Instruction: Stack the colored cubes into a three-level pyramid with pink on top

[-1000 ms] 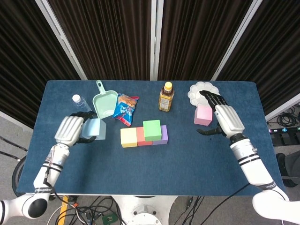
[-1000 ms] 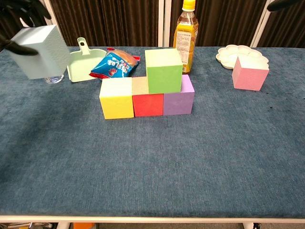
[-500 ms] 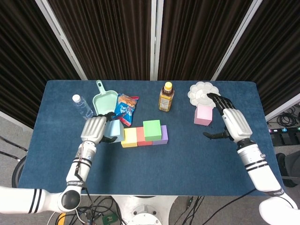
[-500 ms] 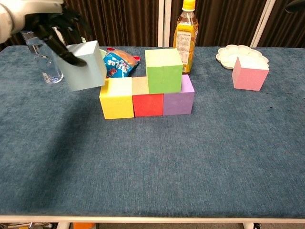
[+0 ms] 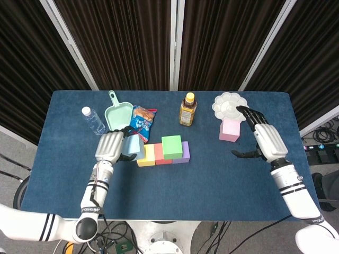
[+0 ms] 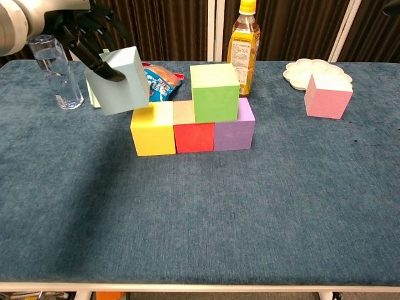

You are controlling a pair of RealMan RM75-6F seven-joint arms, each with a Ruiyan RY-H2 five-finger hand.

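**While pale blue cube hangs over yellow, pink waits far right**

Blue carpet-like tabletop point(image 5: 212, 180), dark ribbed curtains point(image 5: 127, 42) w/ white posts behind. Left hand point(image 5: 109, 146) grips pale blue foam cube point(image 6: 119, 81), tilted, just above yellow cube point(image 6: 153, 129). Row: yellow, red cube point(image 6: 194, 137), purple cube point(image 6: 234, 134); green cube point(image 6: 214, 92) sits on top. Right hand point(image 5: 266, 139) spread, empty, near pink cube point(image 6: 327, 95), which stands by white flower-shaped palette point(image 6: 300, 67).

Water bottle point(image 5: 92, 120), dustpan point(image 5: 117, 114), snack bag point(image 5: 142, 123) (crumpled), juice bottle point(image 5: 187, 109), palette point(image 5: 228, 103).
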